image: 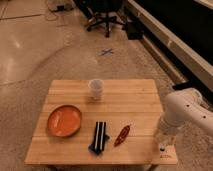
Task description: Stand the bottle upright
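Note:
My white arm (186, 111) reaches in from the right, over the front right corner of the wooden table (130, 100). The gripper (163, 136) hangs from its end, pointing down at that corner. It is shut on the bottle (163, 144), a slim whitish-clear shape with a dark mark low down. The bottle looks roughly upright, with its lower end well above the tabletop. The gripper hides the top of the bottle.
A translucent plastic cup (96, 89) stands at the middle back of the table. An orange plate (65, 120) lies front left. A dark striped item (100, 136) and a small red-brown pointed object (122, 135) lie front centre. An office chair (106, 15) stands far back on the floor.

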### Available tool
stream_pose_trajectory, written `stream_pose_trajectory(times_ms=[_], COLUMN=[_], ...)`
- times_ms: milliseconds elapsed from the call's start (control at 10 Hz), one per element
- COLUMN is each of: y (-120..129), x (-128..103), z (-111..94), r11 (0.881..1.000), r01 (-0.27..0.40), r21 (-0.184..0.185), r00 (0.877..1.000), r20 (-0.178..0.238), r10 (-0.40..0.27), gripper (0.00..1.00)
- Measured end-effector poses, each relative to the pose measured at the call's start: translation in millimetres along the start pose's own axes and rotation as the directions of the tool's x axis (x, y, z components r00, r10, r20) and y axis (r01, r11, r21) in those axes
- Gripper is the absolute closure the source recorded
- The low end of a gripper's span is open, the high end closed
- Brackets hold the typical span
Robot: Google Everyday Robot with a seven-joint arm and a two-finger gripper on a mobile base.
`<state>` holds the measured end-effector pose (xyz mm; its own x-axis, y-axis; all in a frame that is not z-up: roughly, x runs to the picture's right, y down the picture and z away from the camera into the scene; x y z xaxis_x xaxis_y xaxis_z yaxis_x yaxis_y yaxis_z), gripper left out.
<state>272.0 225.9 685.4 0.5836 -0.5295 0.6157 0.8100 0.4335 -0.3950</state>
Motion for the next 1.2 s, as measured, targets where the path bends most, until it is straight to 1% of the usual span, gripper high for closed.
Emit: stream_pose_trajectory(times_ms=[100,200,300,500,600,700,900,1000,1100,1200], y=[0,0,1,0,1,1,4,7,8,9], x=[-2,-4,-6,-10,-11,-13,-12,-10,-10,-11], z=[-5,-10,-14,-22,-24,-27,-29,-31,-31,-31], r11=[0.998,0.993,0.987,0.961,0.953,0.935,0.912,0.891,0.879,0.864], r01=[-0.058,-0.118,-0.161,-0.273,-0.303,-0.353,-0.407,-0.451,-0.473,-0.5], r21=[0.001,0.006,0.01,0.03,0.033,0.042,0.049,0.056,0.059,0.063], r00=[0.998,0.993,0.987,0.962,0.953,0.935,0.913,0.891,0.879,0.864], r20=[0.0,0.0,-0.001,-0.001,0.0,0.0,-0.018,-0.033,-0.037,-0.035], r10=[0.058,0.118,0.161,0.273,0.303,0.354,0.408,0.453,0.476,0.502], gripper=[1.0,1.0,1.0,1.0,1.0,1.0,1.0,1.0,1.0,1.0])
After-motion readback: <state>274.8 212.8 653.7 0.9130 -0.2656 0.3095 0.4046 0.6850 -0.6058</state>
